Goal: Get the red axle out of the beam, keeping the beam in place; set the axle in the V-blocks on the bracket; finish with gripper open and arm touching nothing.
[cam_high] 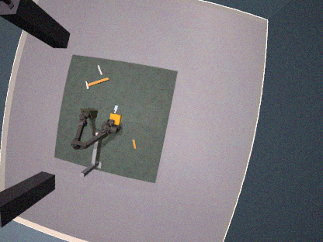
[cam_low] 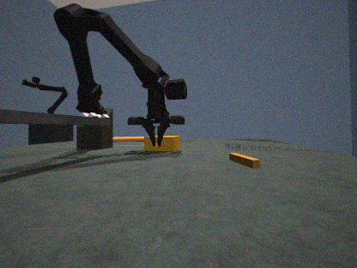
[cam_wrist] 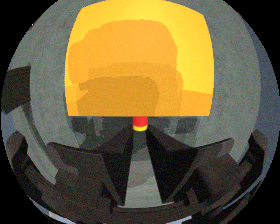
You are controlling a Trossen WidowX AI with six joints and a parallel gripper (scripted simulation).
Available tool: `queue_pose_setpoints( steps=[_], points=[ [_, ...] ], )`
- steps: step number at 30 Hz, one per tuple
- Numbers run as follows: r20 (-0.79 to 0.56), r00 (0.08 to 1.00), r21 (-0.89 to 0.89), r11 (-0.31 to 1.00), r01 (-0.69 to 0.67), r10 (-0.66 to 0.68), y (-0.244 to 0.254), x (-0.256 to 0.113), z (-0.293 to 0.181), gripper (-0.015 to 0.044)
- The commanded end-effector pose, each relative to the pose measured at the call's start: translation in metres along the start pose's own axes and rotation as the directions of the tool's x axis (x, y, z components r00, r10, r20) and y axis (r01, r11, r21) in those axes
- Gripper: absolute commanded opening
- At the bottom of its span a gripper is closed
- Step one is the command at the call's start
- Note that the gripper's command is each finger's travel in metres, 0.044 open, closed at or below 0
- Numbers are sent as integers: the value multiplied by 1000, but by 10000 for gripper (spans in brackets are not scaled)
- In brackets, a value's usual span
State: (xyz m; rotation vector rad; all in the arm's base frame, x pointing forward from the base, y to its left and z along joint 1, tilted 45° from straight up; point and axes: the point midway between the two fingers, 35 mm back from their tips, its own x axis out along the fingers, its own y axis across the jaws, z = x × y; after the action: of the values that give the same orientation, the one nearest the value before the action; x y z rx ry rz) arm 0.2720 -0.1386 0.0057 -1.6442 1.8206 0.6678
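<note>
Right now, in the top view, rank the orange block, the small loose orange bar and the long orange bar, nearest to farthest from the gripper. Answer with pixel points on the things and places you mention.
1. Orange block (cam_high: 116, 119) (cam_low: 170, 143) (cam_wrist: 140, 45): right at the gripper (cam_high: 112, 125) (cam_low: 157, 145) (cam_wrist: 139, 128).
2. Small loose orange bar (cam_high: 134, 143) (cam_low: 244, 161): lower right.
3. Long orange bar (cam_high: 98, 81) (cam_low: 128, 139): upper left.

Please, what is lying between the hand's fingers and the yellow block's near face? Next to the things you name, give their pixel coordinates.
The short red, yellow-tipped axle end (cam_wrist: 140, 121) sticks out there, seen in the wrist view.

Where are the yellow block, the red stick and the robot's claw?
Yellow block (cam_high: 116, 119) (cam_low: 171, 143) (cam_wrist: 195, 55): top, exterior, wrist; its body.
Red stick (cam_wrist: 140, 121): wrist; its end.
Claw (cam_low: 157, 145) (cam_wrist: 139, 128): exterior, wrist; between its fingertips.
</note>
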Motion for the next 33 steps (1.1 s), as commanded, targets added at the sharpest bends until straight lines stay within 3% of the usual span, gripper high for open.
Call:
queue_pose_setpoints(
  steps=[1, 33],
  points=[
    [1, 1000, 0, 1000, 1, -1, -1, 0, -2, 0],
    [2, 1000, -2, 1000, 0, 0, -4, 1, -52, 0]
  ],
)
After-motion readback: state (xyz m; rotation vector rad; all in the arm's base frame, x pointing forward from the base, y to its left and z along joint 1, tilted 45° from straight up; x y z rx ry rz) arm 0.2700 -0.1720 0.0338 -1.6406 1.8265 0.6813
